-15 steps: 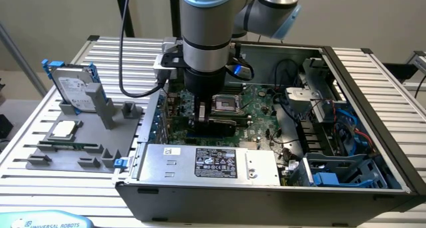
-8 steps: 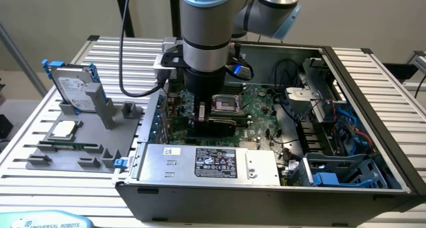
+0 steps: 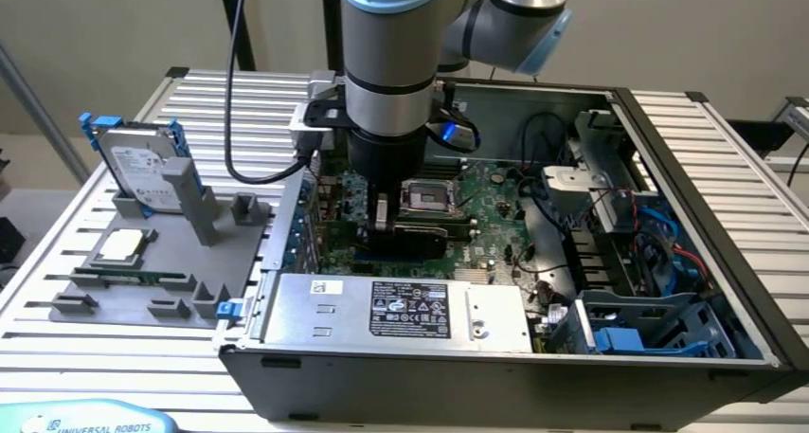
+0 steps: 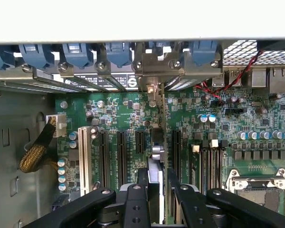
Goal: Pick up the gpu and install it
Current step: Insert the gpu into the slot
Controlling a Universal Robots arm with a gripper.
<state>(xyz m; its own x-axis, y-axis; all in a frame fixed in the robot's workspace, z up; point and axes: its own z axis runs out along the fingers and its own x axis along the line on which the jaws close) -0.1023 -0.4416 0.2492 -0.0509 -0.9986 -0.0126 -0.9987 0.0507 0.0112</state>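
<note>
My gripper is down inside the open computer case, over the green motherboard. In the wrist view the gpu shows edge-on as a thin upright card, and my gripper is shut on it with a black finger on each face. The card runs in line with the black expansion slots, and its silver end bracket reaches the slot openings in the case's rear wall. Whether its lower edge sits in a slot is hidden by the card itself.
A silver hard drive with blue rails and a small square processor chip rest on a grey holder at the exterior view's left. Inside the case are the power supply, the processor socket, loose cables and a blue drive cage.
</note>
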